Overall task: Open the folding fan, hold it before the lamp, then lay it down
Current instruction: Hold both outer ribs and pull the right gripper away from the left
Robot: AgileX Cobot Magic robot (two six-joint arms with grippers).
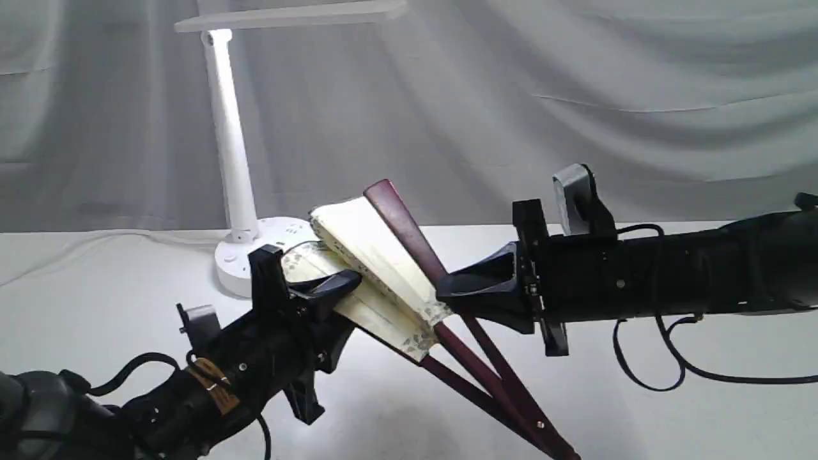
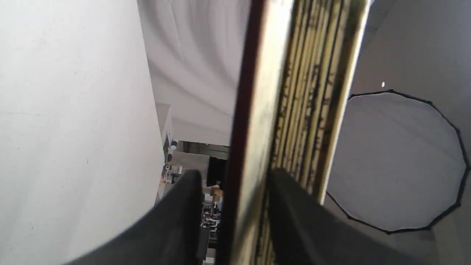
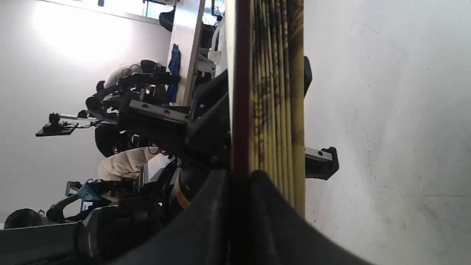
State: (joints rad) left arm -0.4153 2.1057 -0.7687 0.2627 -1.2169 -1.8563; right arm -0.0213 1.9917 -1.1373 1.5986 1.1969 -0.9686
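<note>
The folding fan (image 1: 370,255) hangs partly spread above the table, its pivot low toward the front. Its cream pleats sit in two bundles between dark maroon guards. My left gripper (image 1: 332,287) is part open around the lower bundle and guard; the left wrist view shows the fan's edge (image 2: 257,110) between the two black fingers (image 2: 290,221). My right gripper (image 1: 457,287) is shut on the upper maroon guard (image 3: 241,110), with pleats (image 3: 279,92) beside one finger. The white lamp (image 1: 230,147) stands behind the fan at the back left, its flat head along the top edge.
A white cloth-covered table (image 1: 639,415) lies under both arms, with a grey draped backdrop (image 1: 575,96) behind. A black cable (image 1: 645,377) loops down from the right arm. The lamp's round base (image 1: 236,268) sits just behind my left gripper.
</note>
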